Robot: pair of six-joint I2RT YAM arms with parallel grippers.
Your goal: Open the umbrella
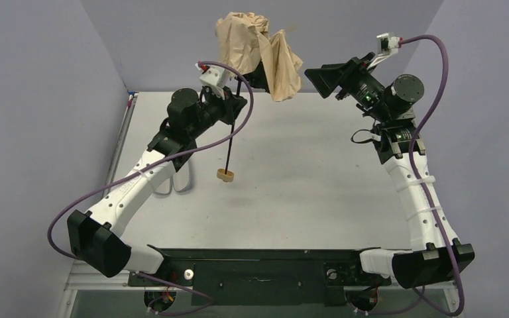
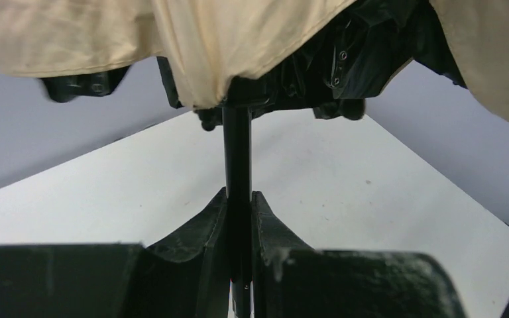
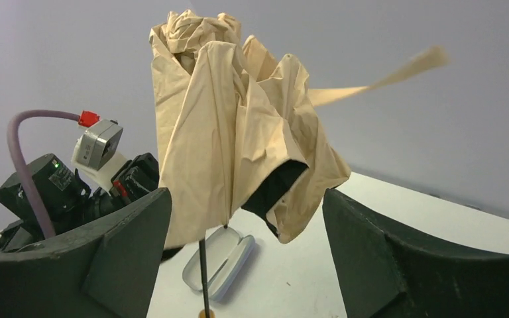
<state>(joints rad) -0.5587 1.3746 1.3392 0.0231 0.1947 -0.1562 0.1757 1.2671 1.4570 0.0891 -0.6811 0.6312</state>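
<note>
Umbrella clamped in left end effector

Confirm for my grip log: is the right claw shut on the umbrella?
No; the right claw is wide open, fingers spread far apart, the umbrella ahead.

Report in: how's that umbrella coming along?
Left fingers shut on shaft. Right fingers open, facing canopy. Canopy bunched, not yet open. Case lies below, not blocking.

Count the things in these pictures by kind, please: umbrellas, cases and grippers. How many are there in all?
umbrella: 1
case: 1
grippers: 2, the left gripper and the right gripper
Total: 4
</note>
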